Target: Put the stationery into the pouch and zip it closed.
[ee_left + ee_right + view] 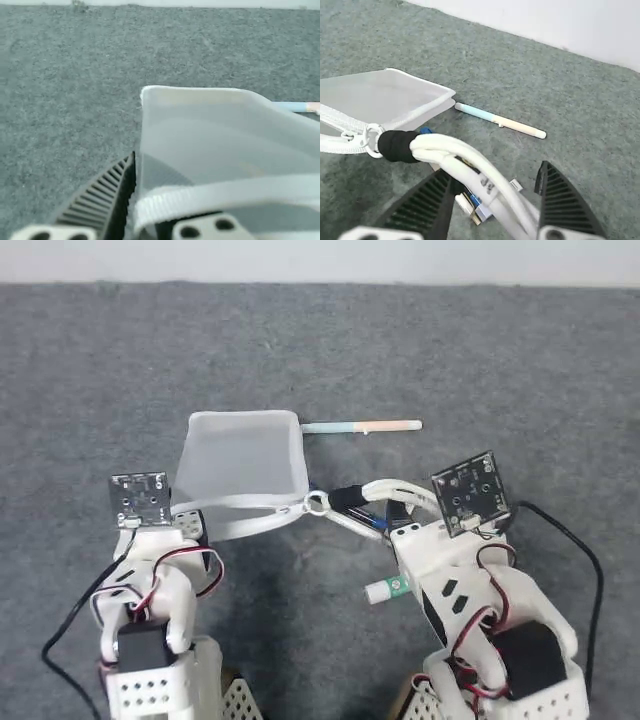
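Note:
A translucent white pouch [240, 462] [210, 140] [380, 95] lies mid-table with its mouth toward the arms. My left gripper [195, 524] [150, 220] is shut on the pouch's near edge by the zipper tape [225, 192]. My right gripper [395, 515] [490, 200] is open around a white bundle [465, 155] with a black-wrapped end [346, 497] [397, 146]. That end sits right beside the zipper ring [316, 504] [370, 137]. A pastel blue and peach pen [360, 426] [500, 121] lies on the carpet past the pouch's far right corner.
A short white tube with a green label [388, 588] lies on the grey carpet beside the right arm's base. A black cable [580, 550] loops at the right. A pale wall edge [320, 260] borders the far side.

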{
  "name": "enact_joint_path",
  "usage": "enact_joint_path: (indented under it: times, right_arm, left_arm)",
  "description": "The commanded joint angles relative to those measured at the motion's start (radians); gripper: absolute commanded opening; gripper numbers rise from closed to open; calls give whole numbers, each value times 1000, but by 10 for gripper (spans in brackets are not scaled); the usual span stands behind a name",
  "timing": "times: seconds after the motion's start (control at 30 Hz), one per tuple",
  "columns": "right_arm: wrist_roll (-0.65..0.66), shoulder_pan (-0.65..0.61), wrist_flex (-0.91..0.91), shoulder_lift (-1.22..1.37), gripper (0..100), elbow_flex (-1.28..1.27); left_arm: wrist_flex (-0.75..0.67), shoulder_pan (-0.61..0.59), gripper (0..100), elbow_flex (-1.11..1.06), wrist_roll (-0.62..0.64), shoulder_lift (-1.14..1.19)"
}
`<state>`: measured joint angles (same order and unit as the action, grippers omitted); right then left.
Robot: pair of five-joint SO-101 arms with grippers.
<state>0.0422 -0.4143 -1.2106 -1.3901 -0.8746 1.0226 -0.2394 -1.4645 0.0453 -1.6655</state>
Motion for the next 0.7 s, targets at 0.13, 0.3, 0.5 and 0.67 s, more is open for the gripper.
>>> enact_joint_path:
  times: [0.13, 0.3, 0.5, 0.67]
  right_arm:
    - [-12, 22, -15, 349, 221, 158]
    - [-35, 44, -59, 513, 282, 239]
    - [-69, 81, -62, 585, 296, 275]
    - [-106, 81, -44, 661, 296, 288]
  left_arm:
    - [2, -9, 11, 58, -5, -15]
    - [5, -9, 11, 64, -5, -15]
    - [2, -69, 11, 73, 2, -15]
    - [3, -130, 11, 85, 37, -15]
